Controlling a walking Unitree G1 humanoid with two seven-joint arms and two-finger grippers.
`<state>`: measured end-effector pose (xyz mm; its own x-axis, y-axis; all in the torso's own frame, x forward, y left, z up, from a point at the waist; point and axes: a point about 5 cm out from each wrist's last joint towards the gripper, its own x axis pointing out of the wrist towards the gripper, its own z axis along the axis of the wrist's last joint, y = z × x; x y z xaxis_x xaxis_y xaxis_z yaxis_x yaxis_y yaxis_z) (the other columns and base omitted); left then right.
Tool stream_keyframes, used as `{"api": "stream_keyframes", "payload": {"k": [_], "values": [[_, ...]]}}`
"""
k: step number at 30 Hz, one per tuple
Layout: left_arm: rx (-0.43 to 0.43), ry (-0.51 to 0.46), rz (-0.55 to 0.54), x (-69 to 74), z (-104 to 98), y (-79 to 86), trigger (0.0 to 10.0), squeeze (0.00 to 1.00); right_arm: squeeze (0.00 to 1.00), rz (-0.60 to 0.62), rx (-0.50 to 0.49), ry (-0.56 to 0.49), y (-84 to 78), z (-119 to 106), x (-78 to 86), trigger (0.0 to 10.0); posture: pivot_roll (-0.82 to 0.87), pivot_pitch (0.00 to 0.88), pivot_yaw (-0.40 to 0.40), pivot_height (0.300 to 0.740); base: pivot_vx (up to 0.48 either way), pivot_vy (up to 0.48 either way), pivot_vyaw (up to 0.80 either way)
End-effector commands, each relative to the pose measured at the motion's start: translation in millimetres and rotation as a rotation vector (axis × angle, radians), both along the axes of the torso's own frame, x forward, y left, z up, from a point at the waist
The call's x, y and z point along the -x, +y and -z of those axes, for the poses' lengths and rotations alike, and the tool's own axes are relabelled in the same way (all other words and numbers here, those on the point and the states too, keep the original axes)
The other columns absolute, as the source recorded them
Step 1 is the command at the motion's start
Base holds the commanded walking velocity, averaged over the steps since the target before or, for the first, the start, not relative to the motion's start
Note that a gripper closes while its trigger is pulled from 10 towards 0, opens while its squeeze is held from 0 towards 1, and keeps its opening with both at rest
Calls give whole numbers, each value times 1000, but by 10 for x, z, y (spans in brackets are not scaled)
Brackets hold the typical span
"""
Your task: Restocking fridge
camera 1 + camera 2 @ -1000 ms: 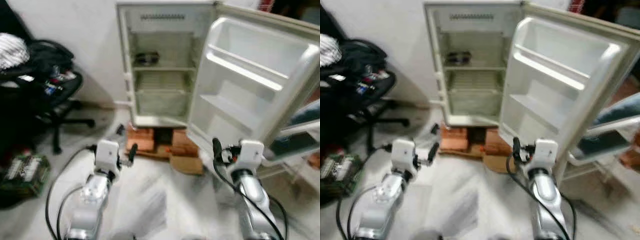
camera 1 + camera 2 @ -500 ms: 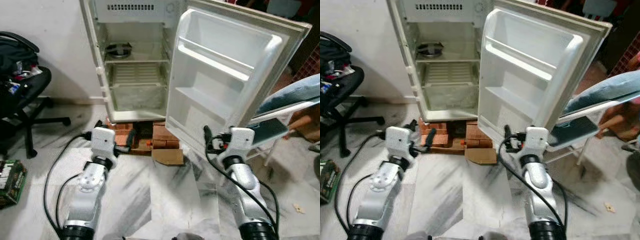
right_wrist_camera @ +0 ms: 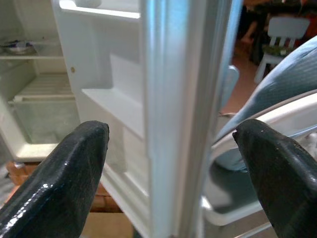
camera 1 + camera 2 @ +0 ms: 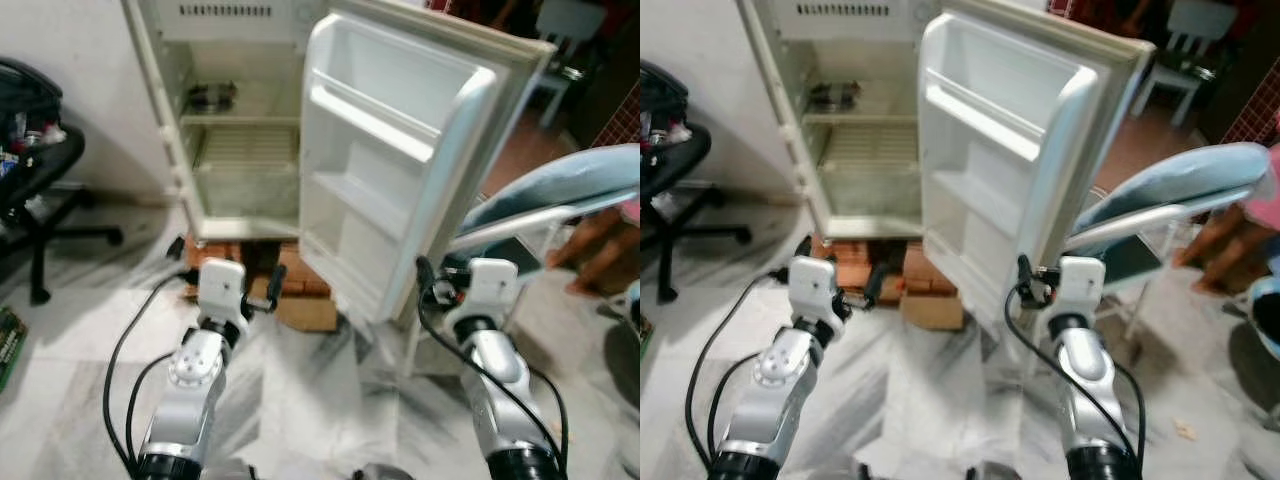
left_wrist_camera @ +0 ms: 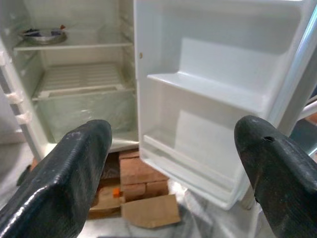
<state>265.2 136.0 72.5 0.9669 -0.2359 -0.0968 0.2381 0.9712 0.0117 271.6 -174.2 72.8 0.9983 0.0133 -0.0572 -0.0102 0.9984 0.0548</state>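
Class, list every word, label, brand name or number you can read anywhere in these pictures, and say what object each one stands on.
None: no readable text appears.
The fridge and its open door show no readable brand or label.
The green box on the floor has markings too blurred to read.

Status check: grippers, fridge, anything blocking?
Left gripper and right gripper open, empty, raised before the fridge. Fridge door open; shelves bare except a dish up top. Chair close beside the door.
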Motion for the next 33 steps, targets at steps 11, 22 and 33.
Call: {"api": "stream_keyframes", "payload": {"k": [11, 22, 33], "values": [[23, 10, -50, -13, -11, 117, 10000, 0, 0, -64, 5, -53, 126, -110, -70, 10000, 20, 0, -29, 740, 383, -117, 618], [31, 13, -44, -12, -11, 81, 10000, 0, 0, -70, 19, -56, 123, -119, -84, 10000, 22, 2, -35, 740, 472, 0, 291], [26, 30, -13, 38, 27, -2, 10000, 0, 0, -62, 12, -61, 111, -121, -84, 10000, 24, 0, -35, 740, 114, 0, 0]]}}
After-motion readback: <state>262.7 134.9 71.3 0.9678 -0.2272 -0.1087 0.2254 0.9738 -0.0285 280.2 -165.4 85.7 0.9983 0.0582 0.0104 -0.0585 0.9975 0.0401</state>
